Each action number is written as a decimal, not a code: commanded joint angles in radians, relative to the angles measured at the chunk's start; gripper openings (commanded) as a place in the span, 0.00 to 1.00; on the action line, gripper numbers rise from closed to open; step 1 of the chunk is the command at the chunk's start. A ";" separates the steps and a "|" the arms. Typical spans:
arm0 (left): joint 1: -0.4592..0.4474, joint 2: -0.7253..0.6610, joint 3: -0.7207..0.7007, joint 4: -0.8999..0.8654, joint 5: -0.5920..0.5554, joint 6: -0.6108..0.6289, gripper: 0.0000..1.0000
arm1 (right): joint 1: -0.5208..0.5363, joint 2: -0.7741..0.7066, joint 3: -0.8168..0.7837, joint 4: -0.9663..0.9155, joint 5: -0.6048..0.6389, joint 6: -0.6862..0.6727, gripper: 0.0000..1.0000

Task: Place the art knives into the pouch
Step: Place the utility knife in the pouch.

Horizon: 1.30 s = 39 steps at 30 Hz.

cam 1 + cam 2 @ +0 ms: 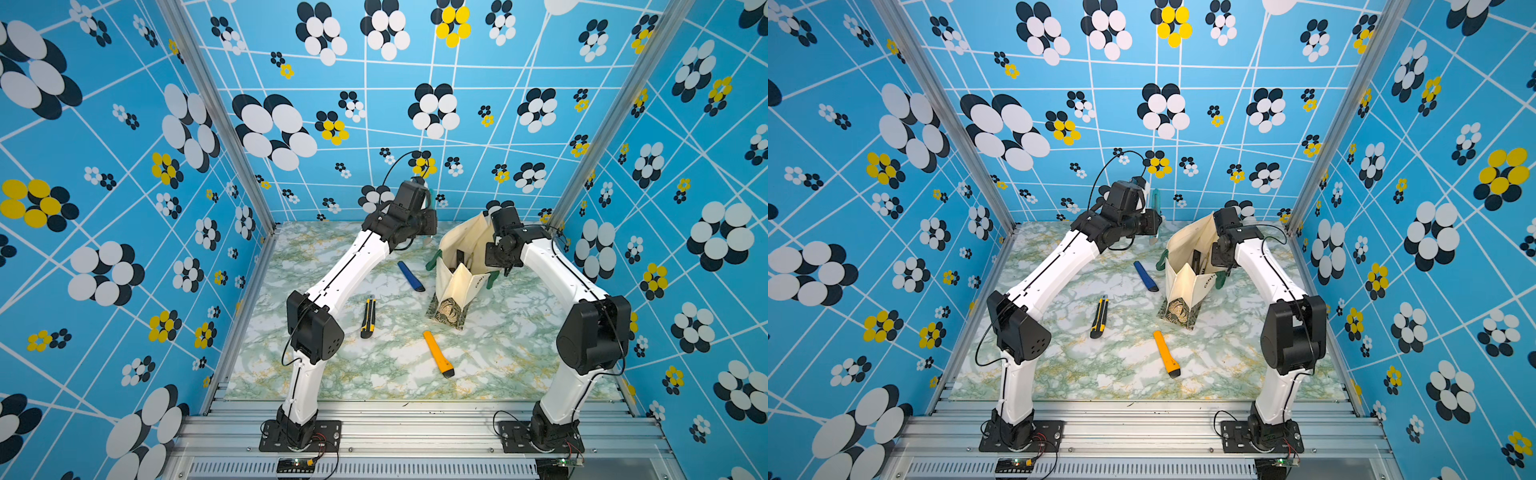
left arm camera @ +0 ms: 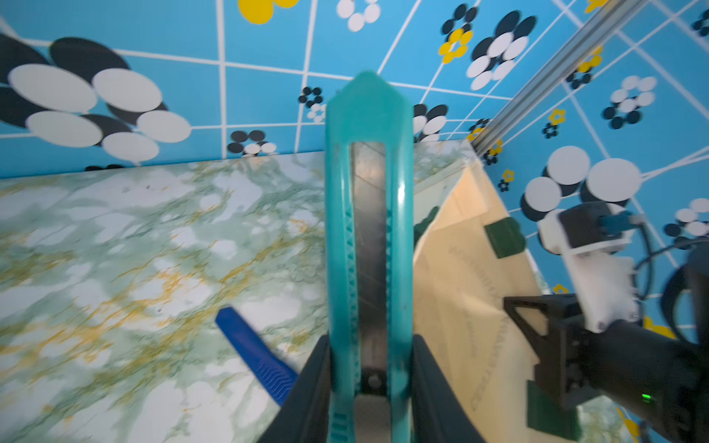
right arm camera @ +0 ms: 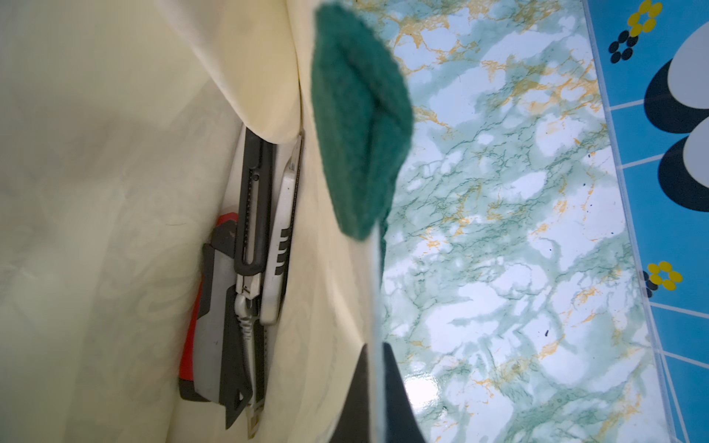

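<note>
Teal plastic body: the art knife (image 2: pixel 368 230) is long and slim, with a pointed end, a ribbed track along one side and a grey steel blade lying in its central slot.
Handling: probably light and stiff, and smooth enough to slip; the pouch (image 2: pixel 460 268) is soft canvas that would sag (judging by its folds).
Where to hold: across the narrow sides near the slider end, clear of the blade.
Left gripper (image 2: pixel 370 368): jaws clamped on the knife's lower end, raised above the table (image 1: pixel 332 374), just beside the pouch.
Right gripper (image 3: pixel 378 368): jaws closed, pinching the pouch rim — mouth held open.
Inside the pouch: other knives (image 3: pixel 249 268).
</note>
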<state>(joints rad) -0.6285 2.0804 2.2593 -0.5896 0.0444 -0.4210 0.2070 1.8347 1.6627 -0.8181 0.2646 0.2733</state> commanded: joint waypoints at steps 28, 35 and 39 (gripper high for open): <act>-0.017 -0.040 -0.116 0.100 0.070 0.156 0.99 | 0.035 0.040 0.004 0.063 -0.030 0.037 0.00; 0.068 -0.186 -0.385 0.003 -0.113 0.172 1.00 | 0.035 0.063 0.026 0.061 -0.009 0.040 0.00; 0.097 -0.276 -0.645 -0.026 -0.168 0.163 1.00 | 0.035 0.094 0.077 0.041 0.002 0.049 0.00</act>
<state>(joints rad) -0.5407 1.8397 1.7626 -0.5354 -0.0463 -0.2680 0.2295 1.8812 1.6993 -0.7788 0.2607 0.2962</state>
